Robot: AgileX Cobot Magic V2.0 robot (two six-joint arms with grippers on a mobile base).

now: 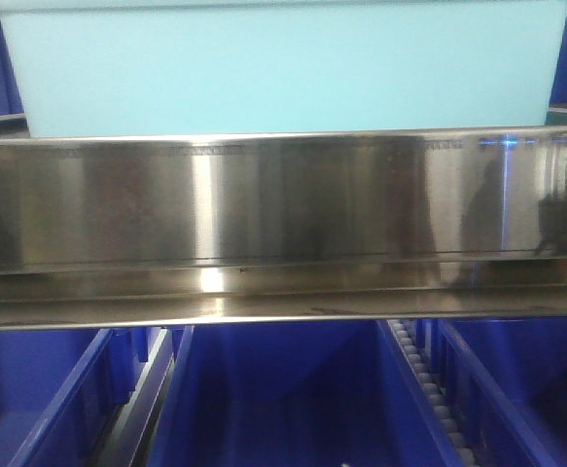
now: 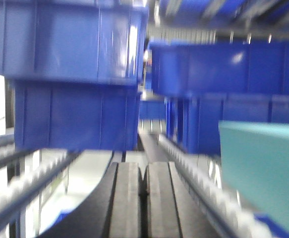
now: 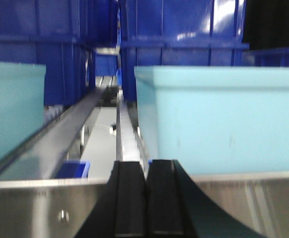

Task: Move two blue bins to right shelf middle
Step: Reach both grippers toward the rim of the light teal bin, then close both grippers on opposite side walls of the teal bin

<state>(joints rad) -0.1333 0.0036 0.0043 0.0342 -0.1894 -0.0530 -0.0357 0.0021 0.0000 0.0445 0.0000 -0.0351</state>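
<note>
Left fingers (image 2: 129, 183) are pressed together, empty, a pale blue bin (image 2: 263, 173) just to their right. Right fingers (image 3: 132, 188) are closed on nothing at the steel shelf rail (image 3: 30, 208). The left bin (image 3: 10, 109) and right bin (image 3: 218, 119) sit behind it.

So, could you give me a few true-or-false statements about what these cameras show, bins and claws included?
1. In the front view, a pale blue bin shows above the steel rail. True.
2. The crates below that rail are red. False: they are dark blue.
3. The right claw is clamped on a bin. False: it is shut on nothing, and the left bin and right bin lie ahead, clear of it.
4. The left claw is shut. True.
</note>
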